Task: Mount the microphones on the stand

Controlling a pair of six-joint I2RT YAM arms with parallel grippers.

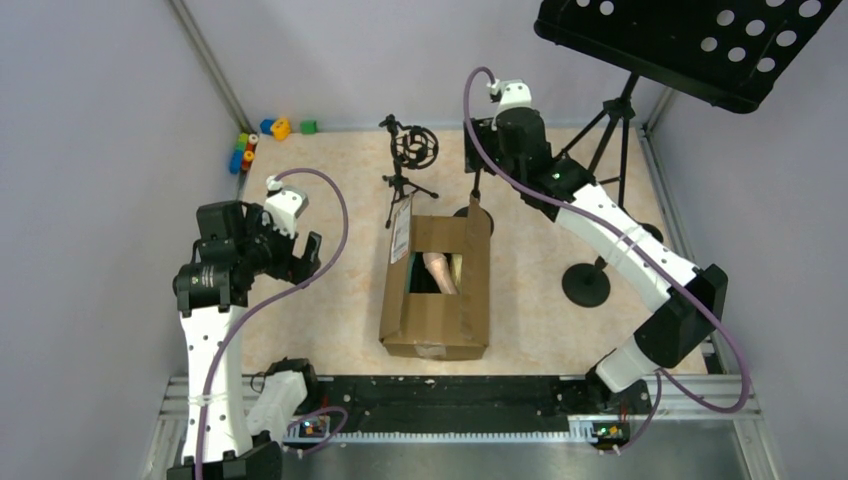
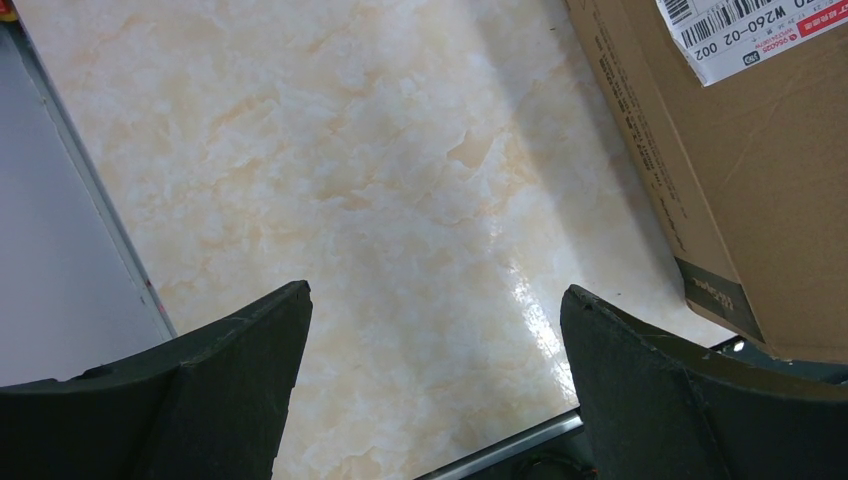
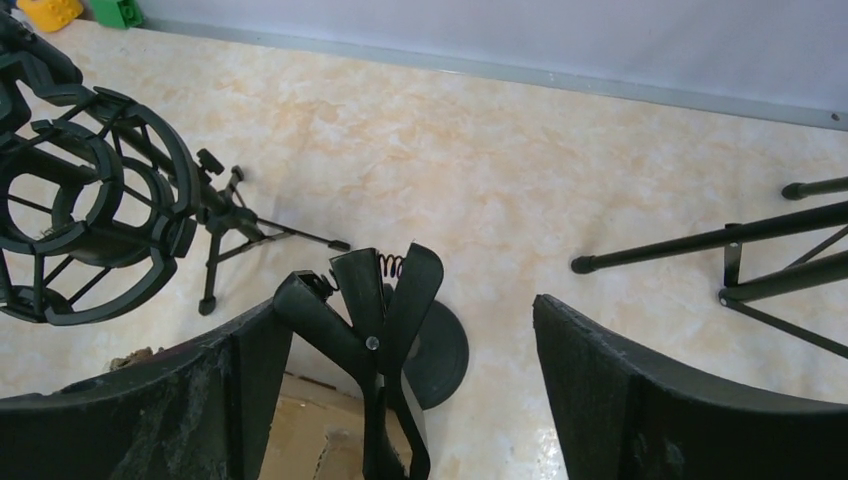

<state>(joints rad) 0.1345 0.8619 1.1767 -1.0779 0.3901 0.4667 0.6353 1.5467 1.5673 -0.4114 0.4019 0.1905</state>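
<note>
Spots a peach microphone point(image 1: 437, 270) in the cardboard box point(image 1: 435, 330), probably light, stiff and slick, best pinched across its handle; sees left pincer point(image 2: 435, 290) above the surface point(image 2: 400, 150) and right pincer point(image 3: 412, 300) astride the stand clip point(image 3: 385, 290), both wide open, empty

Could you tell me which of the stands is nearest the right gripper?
The spring-clip stand: it shows between the fingers of the right gripper, while the shock-mount tripod stand and the music stand sit off to either side.
</note>
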